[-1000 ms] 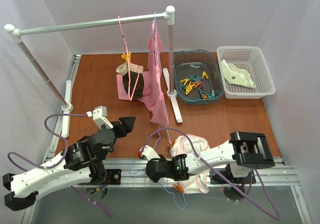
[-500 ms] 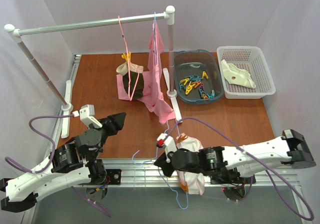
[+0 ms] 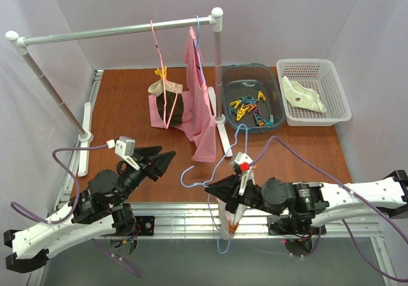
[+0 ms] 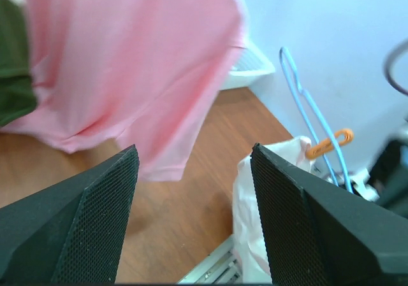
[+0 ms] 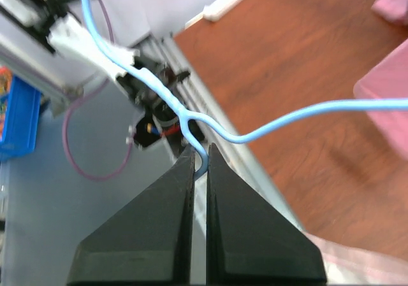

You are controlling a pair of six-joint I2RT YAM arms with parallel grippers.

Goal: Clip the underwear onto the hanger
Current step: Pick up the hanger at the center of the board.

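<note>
**Item 1, right tool** (image 3: 208, 186): clenched on the hanger (image 5: 162, 95). It pinches the light-blue wire just beside the twisted neck. It hangs over the near edge of the worktop (image 3: 121, 107), fingers pointing left.

**Item 2, hanger:** tilted, with the hook toward the left arm. The rest of the wire loops up behind the right tool and down past the worktop's front edge.

**Item 3, underwear** (image 3: 227, 214): pale pinkish-white. It hangs bunched from the hanger directly beneath the right tool, in front of the worktop's edge. An orange peg (image 4: 328, 143) sits on the wire at the fabric's top edge.

**Item 4, left tool** (image 4: 192, 149): released, fingers spread, nothing between them. It stands left of the hanger, apart from it, facing the underwear.

**Item 5, rail** (image 3: 115, 30), at the back: carries a pink hanger (image 3: 159, 57) with dark olive briefs (image 3: 180, 106). A pink garment (image 3: 201, 107) hangs beside it.

**Item 6, far right:** a blue tub (image 3: 252, 67) holding coloured pegs (image 3: 248, 107). Next to it is a white basket (image 3: 312, 62) with a cream garment (image 3: 305, 95) inside.
</note>
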